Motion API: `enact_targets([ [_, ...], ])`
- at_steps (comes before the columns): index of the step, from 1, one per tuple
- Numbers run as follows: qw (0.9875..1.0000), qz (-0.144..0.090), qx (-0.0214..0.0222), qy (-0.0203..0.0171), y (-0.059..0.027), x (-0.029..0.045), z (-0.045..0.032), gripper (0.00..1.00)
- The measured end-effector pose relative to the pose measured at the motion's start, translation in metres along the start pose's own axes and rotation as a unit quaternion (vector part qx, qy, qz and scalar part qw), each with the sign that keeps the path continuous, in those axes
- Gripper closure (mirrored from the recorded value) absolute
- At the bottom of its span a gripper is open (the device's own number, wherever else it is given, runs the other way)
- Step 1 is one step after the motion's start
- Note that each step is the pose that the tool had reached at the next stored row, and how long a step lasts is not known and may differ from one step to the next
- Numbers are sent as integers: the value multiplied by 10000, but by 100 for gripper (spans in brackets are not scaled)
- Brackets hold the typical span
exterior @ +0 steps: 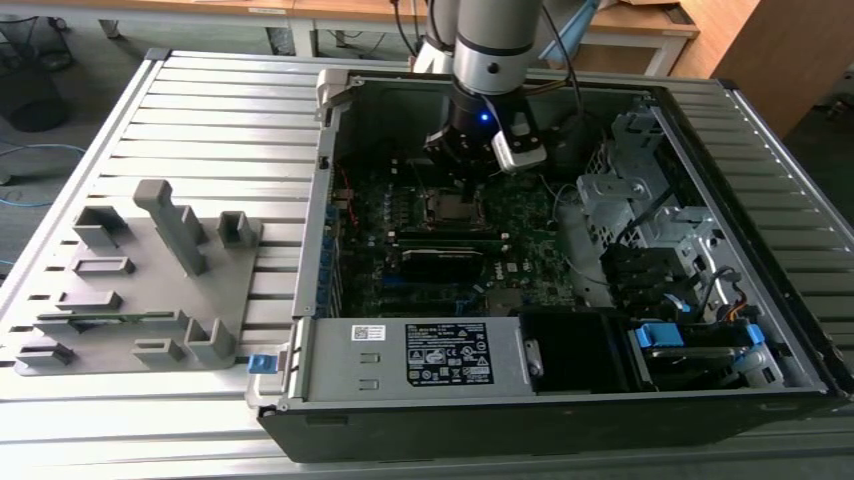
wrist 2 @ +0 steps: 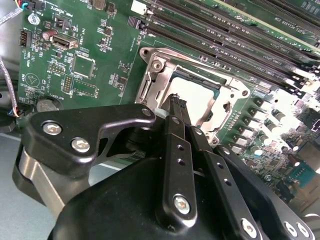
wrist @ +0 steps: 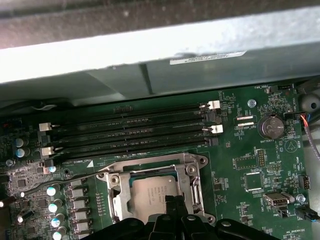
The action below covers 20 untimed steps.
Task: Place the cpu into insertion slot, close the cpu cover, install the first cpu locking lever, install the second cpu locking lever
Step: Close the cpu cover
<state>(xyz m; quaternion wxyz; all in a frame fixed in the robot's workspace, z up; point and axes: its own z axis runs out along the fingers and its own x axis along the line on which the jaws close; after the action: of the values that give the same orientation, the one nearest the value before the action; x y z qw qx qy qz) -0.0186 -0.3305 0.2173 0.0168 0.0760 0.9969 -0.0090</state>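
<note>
The cpu (wrist: pixel 151 196) lies flat in the insertion slot (exterior: pixel 454 209) on the green motherboard, its dull silver top showing. The cpu cover (wrist: pixel 116 196) is down around it as a silver frame, seen as cpu cover (wrist 2: pixel 156 79) and cpu (wrist 2: pixel 202 97) in the second wrist view. My gripper (wrist 2: pixel 176 103) hovers over one edge of the chip, fingers pressed together with nothing between them; in the exterior view the gripper (exterior: pixel 461 186) hangs just above the socket. A thin metal lever (wrist: pixel 60 181) angles away from the socket's corner.
Long black memory slots (wrist: pixel 130 132) run beside the socket. The open computer case (exterior: pixel 561 400) walls it in, with drive cages (exterior: pixel 654 230) and cables on the exterior view's right. A grey holder fixture (exterior: pixel 147 280) stands on the slatted table at the exterior view's left.
</note>
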Motion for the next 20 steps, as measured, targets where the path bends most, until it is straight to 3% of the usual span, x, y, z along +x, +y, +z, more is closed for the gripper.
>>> enact_targets([
  [7,10000,0,2,-19,-11,79,5,89],
  [15,10000,-11,0,-29,-13,95,10,89],
  [20,10000,-12,-1,-34,-22,152,14,89],
])
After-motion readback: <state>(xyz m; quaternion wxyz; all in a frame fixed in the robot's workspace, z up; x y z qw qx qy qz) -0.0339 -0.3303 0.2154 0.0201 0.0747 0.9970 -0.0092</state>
